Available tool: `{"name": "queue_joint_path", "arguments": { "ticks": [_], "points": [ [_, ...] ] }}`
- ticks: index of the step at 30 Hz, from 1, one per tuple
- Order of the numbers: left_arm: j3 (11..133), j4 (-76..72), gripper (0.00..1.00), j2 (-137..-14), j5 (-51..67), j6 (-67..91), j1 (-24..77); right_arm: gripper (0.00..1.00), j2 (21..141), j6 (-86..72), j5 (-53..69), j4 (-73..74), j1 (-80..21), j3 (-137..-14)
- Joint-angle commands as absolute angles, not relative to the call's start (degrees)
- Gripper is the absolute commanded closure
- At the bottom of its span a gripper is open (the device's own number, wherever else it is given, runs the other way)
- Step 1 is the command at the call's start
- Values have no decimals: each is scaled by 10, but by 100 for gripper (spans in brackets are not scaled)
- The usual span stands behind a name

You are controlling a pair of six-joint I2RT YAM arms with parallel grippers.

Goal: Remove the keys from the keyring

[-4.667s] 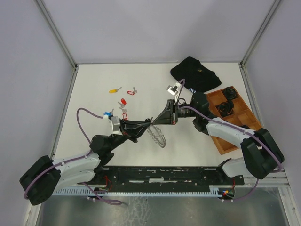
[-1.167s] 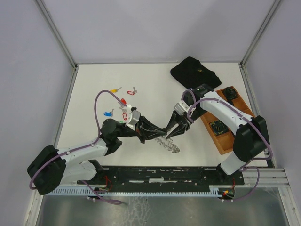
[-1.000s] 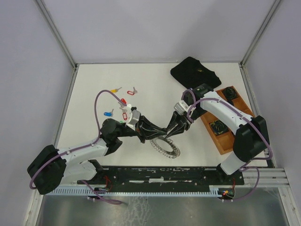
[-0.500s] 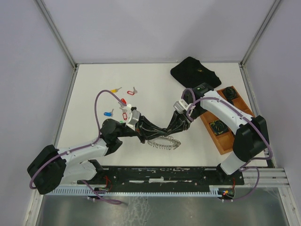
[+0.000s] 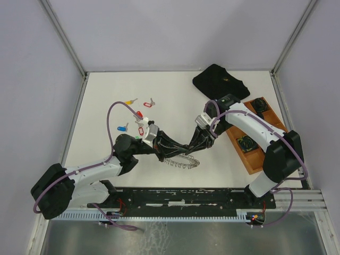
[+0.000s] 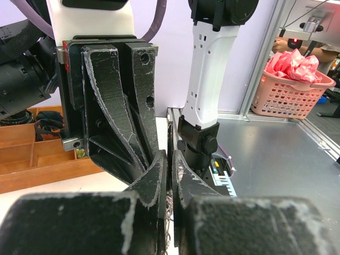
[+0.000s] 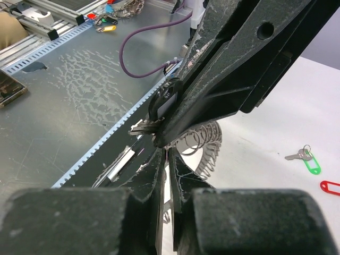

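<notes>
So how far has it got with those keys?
Done: several coloured keys lie loose on the table. In hand: the left claw and right claw meet tip to tip, shut at the edge of the ring. Left: the ring is fringed with metal pieces, so more probably remain.

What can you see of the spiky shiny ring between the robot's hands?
The silvery round metal keyring is a wire ring fringed all round with small metal loops, like a spiky wreath. It tilts steeply near the white table's front edge, its top edge where the shut left gripper and right gripper meet.
</notes>
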State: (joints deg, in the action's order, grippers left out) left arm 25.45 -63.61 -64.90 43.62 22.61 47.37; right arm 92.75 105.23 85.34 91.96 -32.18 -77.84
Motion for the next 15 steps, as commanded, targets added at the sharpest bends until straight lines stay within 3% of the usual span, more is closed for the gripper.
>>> {"name": "queue_joint_path", "arguments": {
  "ticks": [1, 5, 15],
  "points": [
    [278, -679, 97, -646, 425, 236, 475, 93, 931, 1047, 890, 1009, -325, -800],
    [276, -678, 97, -643, 419, 235, 475, 100, 937, 1027, 890, 1010, -325, -810],
    [227, -686, 97, -587, 370, 206, 475, 100, 953, 966, 890, 1010, -314, -833]
  ]
}}
